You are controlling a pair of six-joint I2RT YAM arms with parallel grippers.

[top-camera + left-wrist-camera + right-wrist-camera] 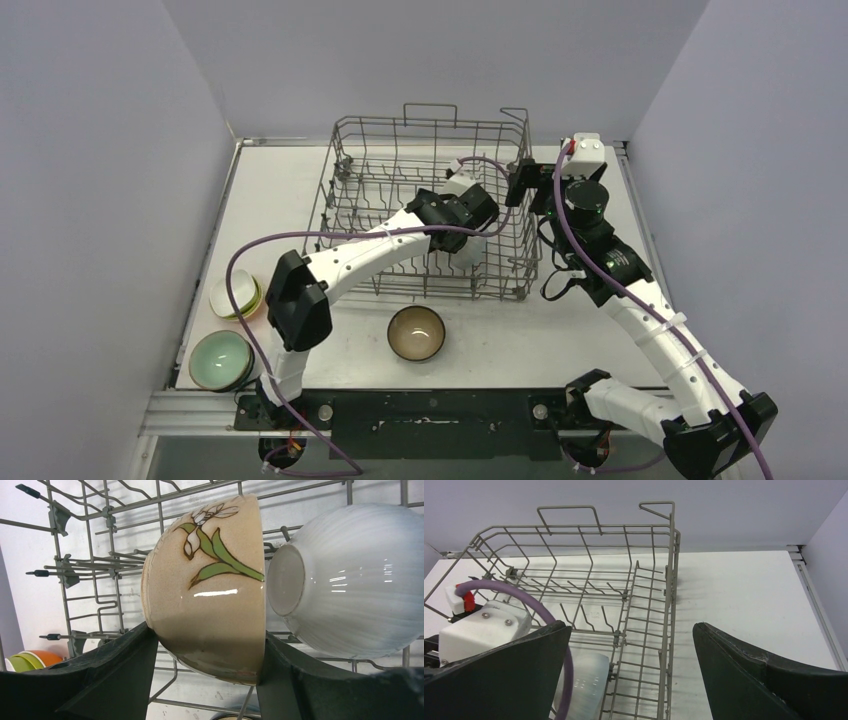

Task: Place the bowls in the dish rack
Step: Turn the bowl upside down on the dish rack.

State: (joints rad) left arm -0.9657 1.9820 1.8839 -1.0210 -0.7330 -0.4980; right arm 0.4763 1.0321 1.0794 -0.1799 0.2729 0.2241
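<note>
The dish rack [375, 170] stands at the back middle of the table. My left gripper [206, 632] reaches into it and is shut on a beige bowl [210, 580] with a painted flower, held on its side among the tines. A white bowl [350, 580] stands on its side right beside it, and shows under the arm in the top view as the white bowl [466, 252]. My right gripper [629, 630] is open and holds nothing, hovering over the rack's right wall [659, 630]. A brown-lined bowl [416, 333] sits on the table in front of the rack.
A pale green bowl [220, 360] and a stack of white, lime and orange bowls [237, 297] sit at the table's left edge. The left arm [350, 262] crosses the rack's front wall. Walls close in on both sides and behind.
</note>
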